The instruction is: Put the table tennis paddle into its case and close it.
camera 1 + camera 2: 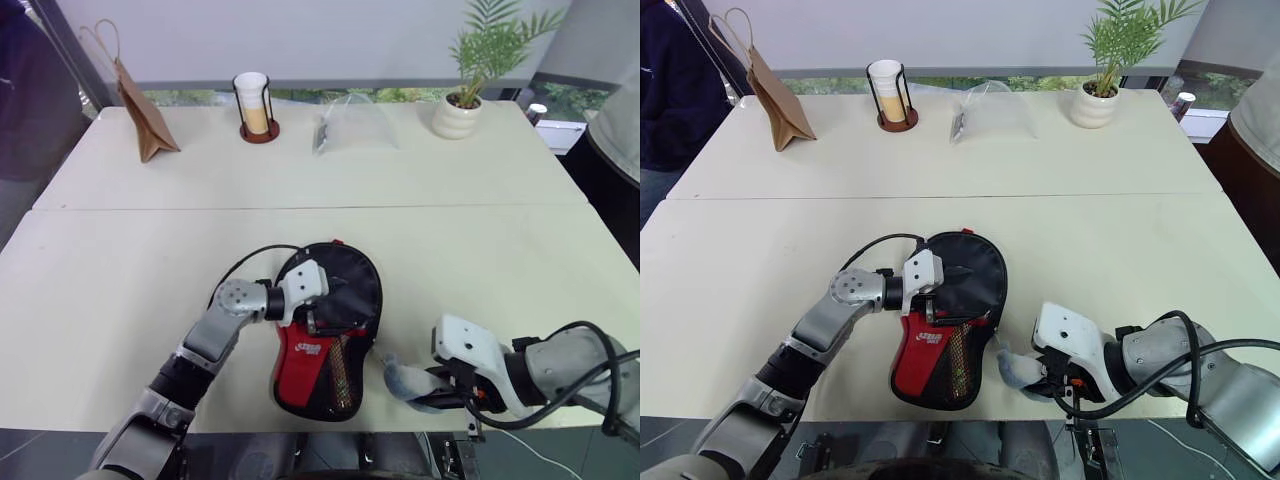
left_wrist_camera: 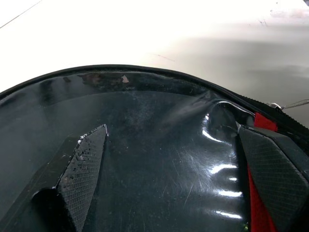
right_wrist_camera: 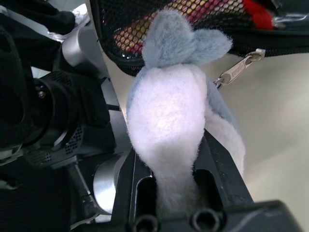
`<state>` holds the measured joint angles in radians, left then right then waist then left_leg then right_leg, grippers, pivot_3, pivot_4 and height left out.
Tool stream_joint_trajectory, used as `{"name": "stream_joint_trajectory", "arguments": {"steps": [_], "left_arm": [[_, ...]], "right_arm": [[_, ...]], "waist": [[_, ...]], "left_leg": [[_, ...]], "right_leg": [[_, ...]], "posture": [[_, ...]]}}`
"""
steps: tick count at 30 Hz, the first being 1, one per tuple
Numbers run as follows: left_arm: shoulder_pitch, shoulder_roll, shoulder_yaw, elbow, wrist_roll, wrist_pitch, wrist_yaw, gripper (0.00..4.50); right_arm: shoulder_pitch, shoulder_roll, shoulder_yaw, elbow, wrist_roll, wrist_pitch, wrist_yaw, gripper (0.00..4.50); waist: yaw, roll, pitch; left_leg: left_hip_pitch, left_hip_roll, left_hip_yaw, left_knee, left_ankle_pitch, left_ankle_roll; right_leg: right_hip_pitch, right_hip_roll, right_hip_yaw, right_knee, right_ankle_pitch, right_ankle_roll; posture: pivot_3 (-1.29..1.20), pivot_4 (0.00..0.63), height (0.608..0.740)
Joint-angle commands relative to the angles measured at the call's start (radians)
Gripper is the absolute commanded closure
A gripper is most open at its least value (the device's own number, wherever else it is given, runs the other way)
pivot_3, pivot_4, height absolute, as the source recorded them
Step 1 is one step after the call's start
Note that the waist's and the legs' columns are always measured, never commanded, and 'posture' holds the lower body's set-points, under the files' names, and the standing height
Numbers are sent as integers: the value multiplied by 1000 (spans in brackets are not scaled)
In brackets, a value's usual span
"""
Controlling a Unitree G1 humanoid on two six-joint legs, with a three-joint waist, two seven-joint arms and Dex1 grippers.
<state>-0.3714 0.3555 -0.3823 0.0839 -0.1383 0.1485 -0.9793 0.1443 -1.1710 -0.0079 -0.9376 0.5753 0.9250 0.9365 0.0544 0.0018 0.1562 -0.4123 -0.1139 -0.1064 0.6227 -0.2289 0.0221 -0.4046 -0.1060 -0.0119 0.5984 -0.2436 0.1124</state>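
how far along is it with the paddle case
Paddle looks already inside: the case lies flat on the table, the handle's colours showing through its mesh. In hand: the left pincer presses open on the round end, while the right pincer is shut on a plush zipper charm. Left: whether it's zipped fully can't be told.

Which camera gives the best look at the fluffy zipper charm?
The right wrist view: the plush charm sits pinched in the right gripper. The eye views show it small beside the case.
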Motion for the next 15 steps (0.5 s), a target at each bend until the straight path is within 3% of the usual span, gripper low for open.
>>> {"name": "stream_joint_trajectory", "arguments": {"steps": [1, 4, 8, 12, 15], "left_arm": [[34, 23, -18, 61, 63, 55, 40, 0], [34, 27, -19, 60, 61, 57, 42, 0], [31, 27, -20, 59, 60, 60, 43, 0], [31, 27, -21, 55, 59, 65, 44, 0], [33, 28, -21, 51, 57, 67, 46, 0]], "right_arm": [[81, -49, 17, -34, 51, -15, 88, 4399], [114, -49, 5, -25, 68, -20, 83, 4399], [56, 43, 10, 36, 117, 50, -6, 4399], [-40, 168, -60, 89, 341, 217, -101, 4399], [-86, 286, -115, 162, 536, 351, -263, 4399]], "waist": [[8, 1, -1], [15, 1, -2], [13, 1, -2], [10, 1, -2], [8, 0, -2]], "left_leg": [[0, 0, 0, 0, -2, 0], [0, -1, 0, 1, -4, 2], [0, -1, 0, 2, -6, 4], [1, 0, 0, 5, -7, 2], [3, 1, 0, 5, -7, 2]], "right_leg": [[0, 0, 0, -1, 1, -1], [0, 0, 0, -2, 0, 1], [2, 0, 0, -3, 0, 1], [5, 1, 0, -2, 0, 1], [9, 2, 0, -2, 0, 1]], "posture": [[0, 150, 740], [0, 150, 740], [0, 150, 740], [0, 150, 740], [0, 150, 740]]}}
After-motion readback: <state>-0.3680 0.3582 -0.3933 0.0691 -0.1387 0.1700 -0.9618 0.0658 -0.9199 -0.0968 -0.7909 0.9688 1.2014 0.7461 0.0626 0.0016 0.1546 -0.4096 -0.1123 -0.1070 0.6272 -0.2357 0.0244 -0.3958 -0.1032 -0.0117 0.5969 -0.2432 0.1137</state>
